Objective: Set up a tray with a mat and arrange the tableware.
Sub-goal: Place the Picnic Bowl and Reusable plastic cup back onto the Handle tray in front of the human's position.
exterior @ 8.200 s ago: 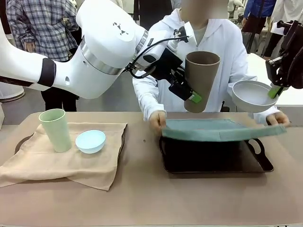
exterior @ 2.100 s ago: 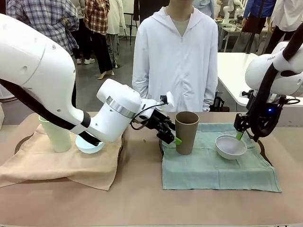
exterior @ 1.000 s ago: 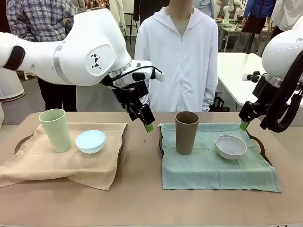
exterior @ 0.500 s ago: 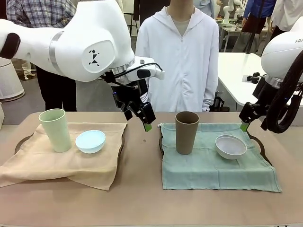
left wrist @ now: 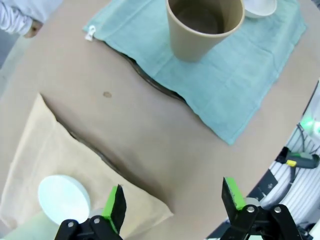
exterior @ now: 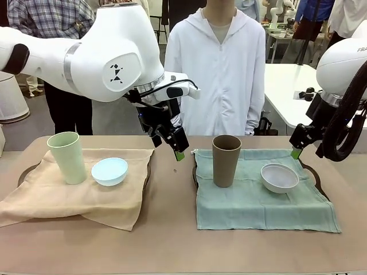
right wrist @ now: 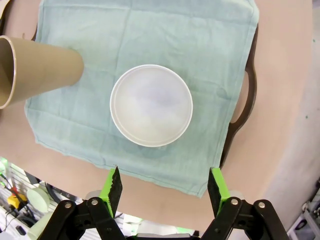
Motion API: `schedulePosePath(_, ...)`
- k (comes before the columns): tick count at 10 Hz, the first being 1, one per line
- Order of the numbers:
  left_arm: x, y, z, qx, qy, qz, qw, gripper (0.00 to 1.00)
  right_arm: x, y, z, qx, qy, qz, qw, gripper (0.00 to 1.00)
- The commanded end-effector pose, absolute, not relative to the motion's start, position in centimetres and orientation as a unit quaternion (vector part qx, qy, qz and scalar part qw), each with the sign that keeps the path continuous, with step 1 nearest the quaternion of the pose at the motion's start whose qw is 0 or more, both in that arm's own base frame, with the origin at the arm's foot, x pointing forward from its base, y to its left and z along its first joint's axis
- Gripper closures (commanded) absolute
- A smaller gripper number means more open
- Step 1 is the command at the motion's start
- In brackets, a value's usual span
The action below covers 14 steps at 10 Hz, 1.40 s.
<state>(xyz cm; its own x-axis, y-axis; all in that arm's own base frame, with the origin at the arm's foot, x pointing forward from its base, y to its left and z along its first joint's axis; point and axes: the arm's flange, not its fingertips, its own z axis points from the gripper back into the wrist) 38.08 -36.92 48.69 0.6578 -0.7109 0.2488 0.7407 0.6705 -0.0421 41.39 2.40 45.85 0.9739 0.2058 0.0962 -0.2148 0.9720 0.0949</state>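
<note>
Counter (exterior: 172, 229) inspection from my remote station. On my right side I see a dark tray (exterior: 312, 172) covered by a teal mat (exterior: 252, 206). The brown cup (exterior: 225, 160) stands upright on the mat's left part, and the white bowl (exterior: 279, 177) sits on the same mat to the right of it, the two apart from each other.

On my left side a beige cloth (exterior: 74, 200) lies over a second tray (exterior: 26, 172). The pale green cup (exterior: 67, 157) stands upright on that cloth, with the light blue bowl (exterior: 109, 171) just beside it on its right.

Left gripper (exterior: 176, 150) hangs in the air above the bare counter between the two cloths, pointing down and toward the middle. Its jaws stand wide open and I see nothing between them. The left wrist view confirms this: both green-padded fingers (left wrist: 116, 207) are spread far apart, with bare counter and the corner of the beige cloth beneath them, the brown cup farther off.

Right gripper (exterior: 296, 150) hangs above the far right edge of the teal mat, clear of the white bowl. In the right wrist view its jaws are spread wide and hold nothing; the white bowl lies directly below, centred between the fingers, with the brown cup off to one side.

A person in a white hooded top (exterior: 221, 63) stands at the far side of the counter.
</note>
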Motion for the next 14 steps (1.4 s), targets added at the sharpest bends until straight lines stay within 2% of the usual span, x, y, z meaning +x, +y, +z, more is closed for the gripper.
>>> schedulePosePath(1,38.2,-36.7,48.9,-0.075,-0.112,-0.407,0.904,0.0,41.3,2.5,45.9,0.057,-0.045,0.109,0.991,0.12)
schedulePosePath(9,38.1,-36.9,48.7,-0.07,-0.107,-0.4,0.908,0.0,41.3,2.5,45.9,0.057,-0.045,0.109,0.991,0.12)
schedulePosePath(10,38.2,-35.2,49.6,-0.105,-0.089,-0.407,0.903,0.0,41.4,2.4,45.9,0.052,-0.043,0.106,0.992,0.11)
schedulePosePath(12,38.3,-28.3,50.8,-0.109,-0.084,-0.356,0.924,0.0,40.0,-0.2,46.4,0.062,-0.044,0.062,0.995,0.11)
schedulePosePath(14,37.4,-21.0,53.6,-0.148,-0.087,-0.326,0.93,0.0,38.7,-4.2,48.6,0.107,-0.029,0.028,0.993,0.11)
